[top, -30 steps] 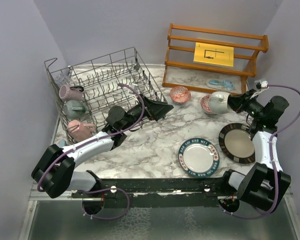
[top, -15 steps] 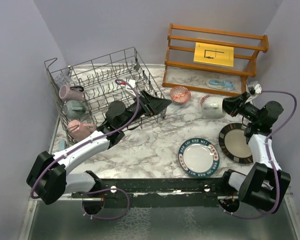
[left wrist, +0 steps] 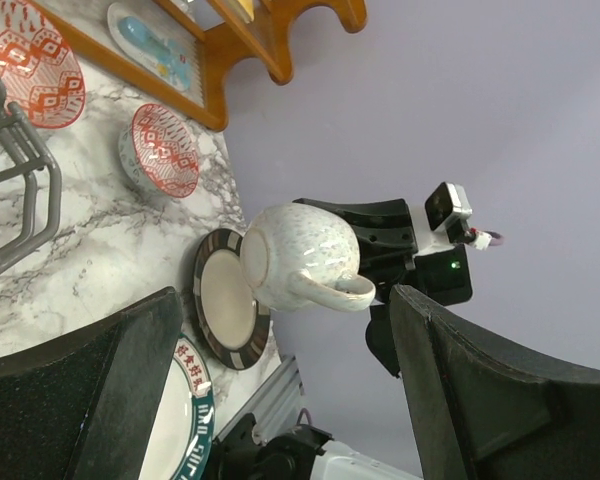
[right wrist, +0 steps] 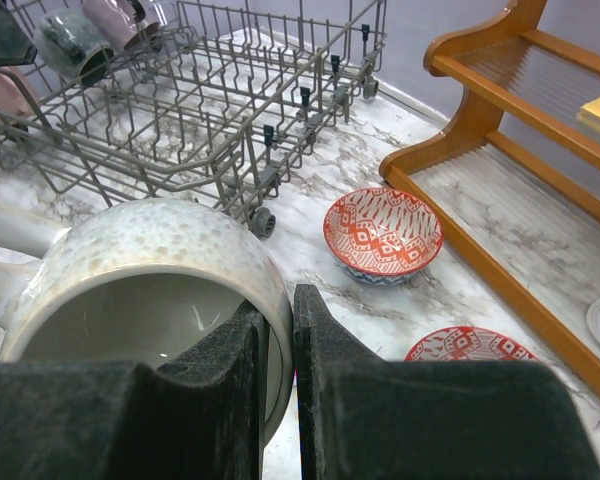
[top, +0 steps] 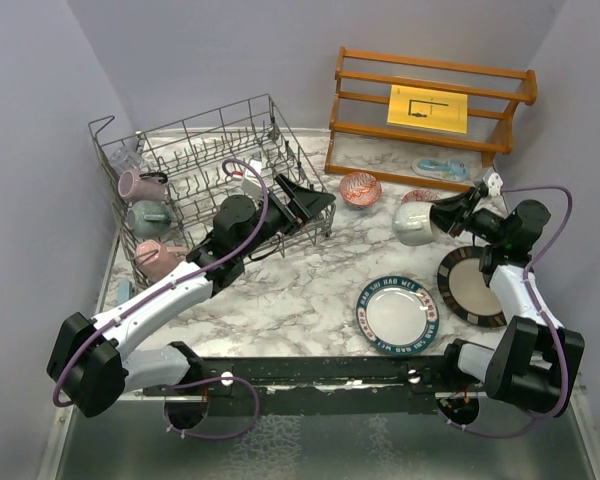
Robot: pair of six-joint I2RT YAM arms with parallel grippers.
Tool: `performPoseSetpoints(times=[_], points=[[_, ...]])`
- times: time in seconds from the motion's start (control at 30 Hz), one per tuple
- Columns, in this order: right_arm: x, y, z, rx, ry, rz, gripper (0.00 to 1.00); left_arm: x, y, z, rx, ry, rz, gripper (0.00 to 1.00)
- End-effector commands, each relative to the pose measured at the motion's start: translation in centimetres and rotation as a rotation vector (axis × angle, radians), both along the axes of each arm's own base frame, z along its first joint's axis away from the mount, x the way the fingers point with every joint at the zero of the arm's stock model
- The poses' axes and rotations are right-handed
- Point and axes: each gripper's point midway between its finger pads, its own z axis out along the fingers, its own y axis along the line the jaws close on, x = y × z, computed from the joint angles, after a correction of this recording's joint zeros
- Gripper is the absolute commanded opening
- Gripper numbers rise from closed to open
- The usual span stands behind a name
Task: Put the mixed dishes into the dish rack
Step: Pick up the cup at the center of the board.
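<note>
The right tool (top: 442,214) is clenched on the rim of the white mug (top: 413,224), one finger inside the cup and one outside. It holds the mug on its side, clear of the bench (top: 310,290), on the right half and well apart from the rack (top: 195,150). Just behind the mug sits one red bowl (top: 417,197), with the other bowl (top: 360,188) further left. The dark-rimmed plate (top: 472,287) and the blue-rimmed plate (top: 397,314) lie flat nearer the arms. The left tool (top: 318,208) hangs by the rack's right end, fingers spread wide with nothing between them. Along the rack's left side lie the mauve mug (top: 140,185), grey mug (top: 148,217) and pink mug (top: 160,260).
</note>
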Motion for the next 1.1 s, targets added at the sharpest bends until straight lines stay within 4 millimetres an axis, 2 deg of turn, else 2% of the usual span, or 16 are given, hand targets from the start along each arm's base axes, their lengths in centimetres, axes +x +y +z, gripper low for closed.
performPoseSetpoints(times=[0.0,0.13,0.37,0.73,1.07], points=[[-0.4,0.5,0.6,-0.073,-0.120,0.042,0.01,0.1,0.2,0.8,-0.013,0.016,0.020,0.87],[-1.0,0.9,0.3,-0.106,-0.155,0.092,0.01,0.0,0.0,1.0,-0.012,0.002,0.007,0.87],[-1.3,1.2,0.0,-0.145,-0.217,0.113,0.01,-0.4,-1.1,0.2,-0.019,0.013,-0.057,0.87],[-1.9,1.6,0.0,-0.195,-0.328,0.131,0.01,-0.9,-1.5,-0.1,-0.023,0.001,-0.096,0.87],[-1.9,2.6,1.7,-0.279,-0.532,0.165,0.01,-1.3,-1.3,-0.2,-0.008,-0.024,-0.101,0.87]])
